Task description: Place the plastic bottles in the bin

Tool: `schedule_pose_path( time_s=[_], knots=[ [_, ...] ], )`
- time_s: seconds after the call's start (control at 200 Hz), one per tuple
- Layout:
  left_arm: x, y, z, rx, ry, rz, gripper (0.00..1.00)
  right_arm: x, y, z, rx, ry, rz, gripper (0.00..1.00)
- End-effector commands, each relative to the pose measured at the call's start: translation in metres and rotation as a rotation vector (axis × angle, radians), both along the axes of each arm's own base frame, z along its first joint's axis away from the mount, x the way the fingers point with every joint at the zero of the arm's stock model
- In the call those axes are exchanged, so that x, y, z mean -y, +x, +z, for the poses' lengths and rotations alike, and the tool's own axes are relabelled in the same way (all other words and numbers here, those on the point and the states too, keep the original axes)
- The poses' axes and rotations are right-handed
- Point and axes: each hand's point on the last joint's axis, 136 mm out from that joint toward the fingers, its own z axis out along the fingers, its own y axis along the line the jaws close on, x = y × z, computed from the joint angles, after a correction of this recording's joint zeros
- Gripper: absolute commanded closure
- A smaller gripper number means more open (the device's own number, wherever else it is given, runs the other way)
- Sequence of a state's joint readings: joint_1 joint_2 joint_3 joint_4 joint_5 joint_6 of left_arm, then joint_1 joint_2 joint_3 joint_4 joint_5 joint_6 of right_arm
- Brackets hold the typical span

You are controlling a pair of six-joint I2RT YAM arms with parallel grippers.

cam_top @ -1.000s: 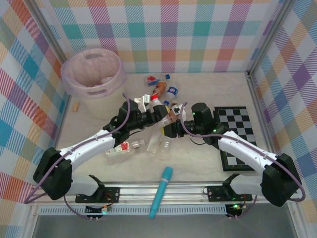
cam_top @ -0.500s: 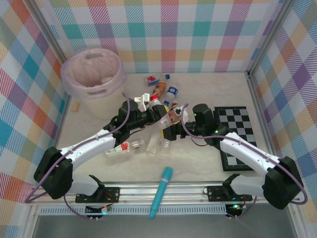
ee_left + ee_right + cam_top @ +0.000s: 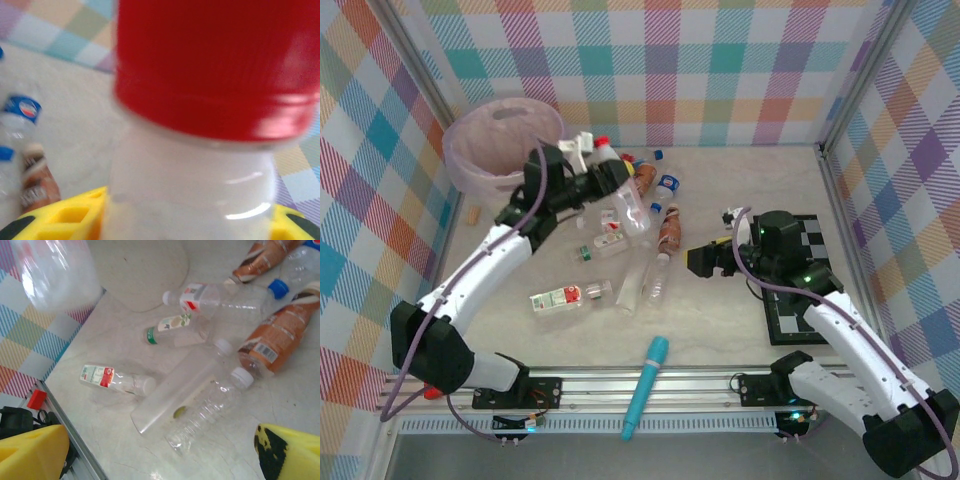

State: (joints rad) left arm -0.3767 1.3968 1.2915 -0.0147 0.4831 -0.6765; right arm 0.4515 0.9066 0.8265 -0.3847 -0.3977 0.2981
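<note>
Farthest left, the bin (image 3: 480, 187): near the left jaws and just to their left, not yet beneath them. Left jaws clamped on the neck of a clear red-capped bottle (image 3: 200, 175), right under the cap, with yellow fingers (image 3: 60, 220) on either side of the neck in the left wrist view. From above, bottle body trailing to the right of those jaws, on the side away from the bin, and apparently off the table (image 3: 720, 330). Carry-to-bin step in hand, judging by that. Next: swing the jaws left until over the bin's mouth, keep the bottle clear of the rim, then part them and let it drop.

Between the two pairs of jaws, more plastic bottles lying on the table: a red-and-white labelled one (image 3: 565, 296), a green-capped one (image 3: 588, 251), two clear ones (image 3: 645, 285), a brown one (image 3: 668, 228). Right jaws wide apart and holding nothing, yellow fingers (image 3: 30, 450) at either lower corner of the right wrist view, brown and clear bottles just ahead of them. Probably the next pick. To the right of those jaws, a chequered board (image 3: 810, 270).
</note>
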Motion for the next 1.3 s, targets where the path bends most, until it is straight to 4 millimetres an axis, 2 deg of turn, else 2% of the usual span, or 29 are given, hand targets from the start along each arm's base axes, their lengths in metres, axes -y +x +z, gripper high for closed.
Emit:
schedule_pose_path(
  time_s=[0.0,0.185,0.315,0.395,0.51,0.695,0.81,1.09,1.295],
  knots=[
    [-0.034,0.019,0.02,0.045,0.052,0.032,0.56,0.004,-0.004,-0.018,-0.065,-0.037,-0.01,0.05],
    [-0.135,0.071,0.061,0.121,0.034,0.312,0.59,0.004,-0.002,-0.031,-0.121,-0.072,-0.013,0.05],
    [-0.199,0.093,0.081,0.173,-0.055,0.481,0.59,0.006,-0.004,-0.038,-0.141,-0.09,-0.013,0.06],
    [-0.23,0.104,0.077,0.171,-0.057,0.565,0.58,0.007,-0.005,-0.04,-0.147,-0.102,-0.015,0.06],
    [-0.258,0.121,0.059,0.142,0.029,0.645,0.59,0.009,-0.006,-0.043,-0.15,-0.119,-0.016,0.06],
    [-0.272,0.142,0.019,0.06,0.213,0.662,0.58,0.011,-0.006,-0.044,-0.149,-0.134,-0.018,0.06],
    [-0.271,0.149,-0.009,0.004,0.311,0.628,0.57,0.011,-0.005,-0.047,-0.157,-0.139,-0.017,0.06],
    [-0.246,0.148,-0.104,-0.217,0.664,0.406,0.55,0.007,0.002,-0.05,-0.181,-0.142,-0.02,0.06],
    [-0.232,0.146,-0.147,-0.302,0.823,0.292,0.47,0.005,0.005,-0.053,-0.199,-0.144,-0.026,0.06]
  ],
)
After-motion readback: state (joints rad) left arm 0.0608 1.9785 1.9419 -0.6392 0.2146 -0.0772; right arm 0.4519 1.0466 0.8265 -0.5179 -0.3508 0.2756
